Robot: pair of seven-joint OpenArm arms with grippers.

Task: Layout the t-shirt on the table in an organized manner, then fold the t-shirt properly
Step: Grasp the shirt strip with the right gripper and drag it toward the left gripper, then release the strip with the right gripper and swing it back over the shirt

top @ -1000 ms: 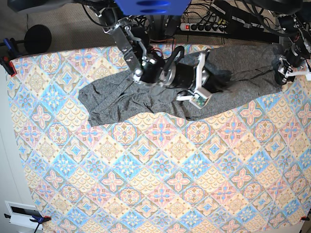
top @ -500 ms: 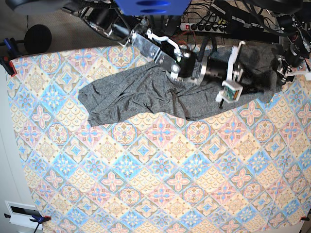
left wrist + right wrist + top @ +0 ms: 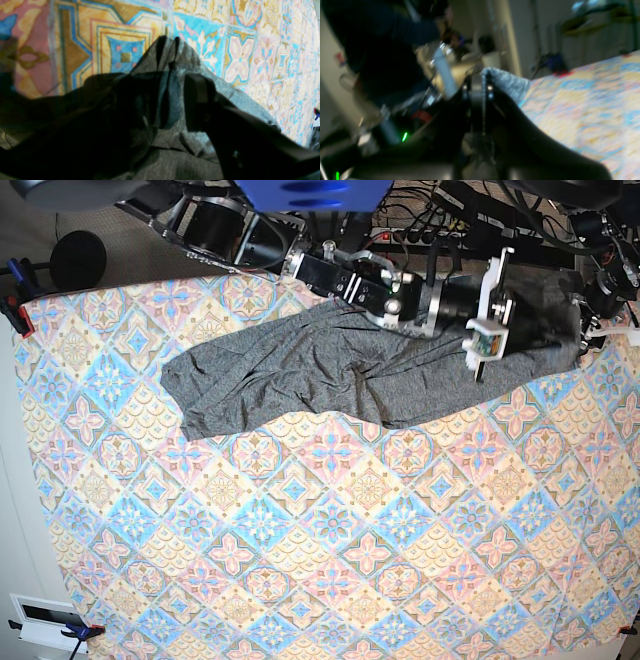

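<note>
**Ana:** Base view first. What did the biggest thing look like?

**Ben:** The table [image 3: 330,560] filled nearly the whole frame, covered in its blue, pink and cream diamond cloth. The t-shirt [image 3: 290,370] lay along the far edge as a long, rumpled grey band with creases near its middle.

**Ana:** And the arms?

**Ben:** The right arm [image 3: 400,295] stretched high across the shirt toward that view's right end. Its right gripper [image 3: 545,330] sat over the grey cloth there, close to the left gripper [image 3: 585,330] at the table's far right corner.

**Ana:** Was the right pincer closed?

**Ben:** Yes. In the right wrist view, blurred as it was, the right gripper [image 3: 477,85] had its tips pressed together, with a peak of the t-shirt [image 3: 507,83] pinched at them, raised above the table [image 3: 582,100].

**Ana:** The left one?

**Ben:** In the left wrist view, the left gripper [image 3: 172,100] had its jaws standing apart, with a bunched ridge of the t-shirt [image 3: 172,60] between the fingers [image 3: 197,97]. I could not tell whether it squeezed the fold or merely straddled it.
</note>
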